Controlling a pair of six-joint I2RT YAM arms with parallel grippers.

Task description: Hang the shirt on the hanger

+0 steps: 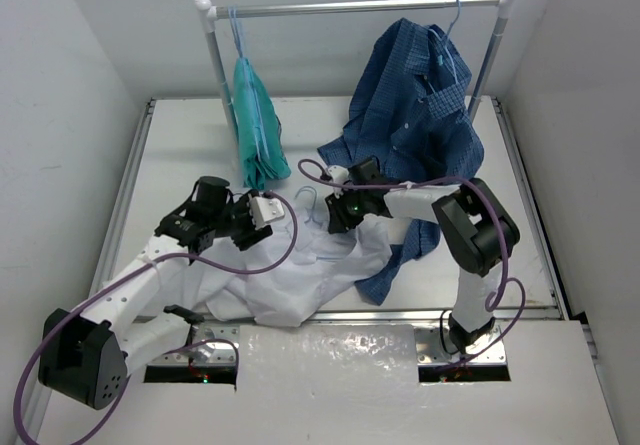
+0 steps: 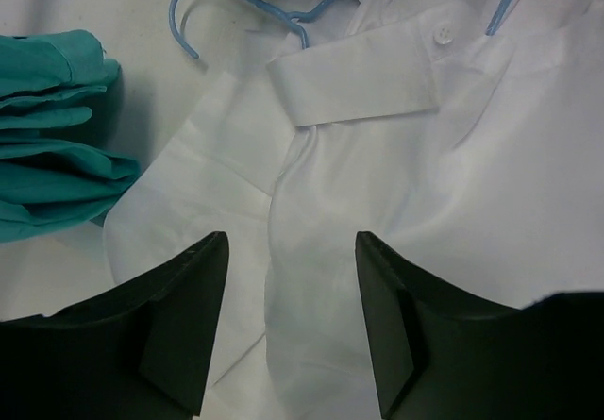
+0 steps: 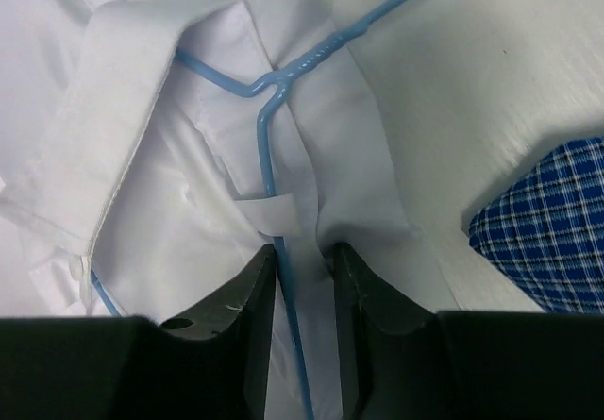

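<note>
The white shirt [image 1: 290, 280] lies crumpled on the table in front of the arms, collar toward the rack. The pale-blue hanger [image 3: 264, 137] lies on the shirt's open collar area; its hook [image 2: 203, 0] rests on the table past the collar [image 2: 363, 80]. My right gripper [image 1: 335, 213] is at the collar; in the right wrist view [image 3: 302, 250] the jaws are closed to a narrow gap around a fold of shirt [image 3: 189, 203], with a hanger wire running between them. My left gripper [image 1: 268, 210] hovers open and empty over the shirt [image 2: 491, 156], as the left wrist view [image 2: 291, 241] shows.
A dark blue checked shirt [image 1: 415, 115] hangs from the rack rail [image 1: 360, 7] and drapes onto the table at the right; it also shows in the right wrist view [image 3: 547, 212]. A teal garment [image 1: 255, 125] hangs at the left, close to my left gripper [image 2: 47, 156].
</note>
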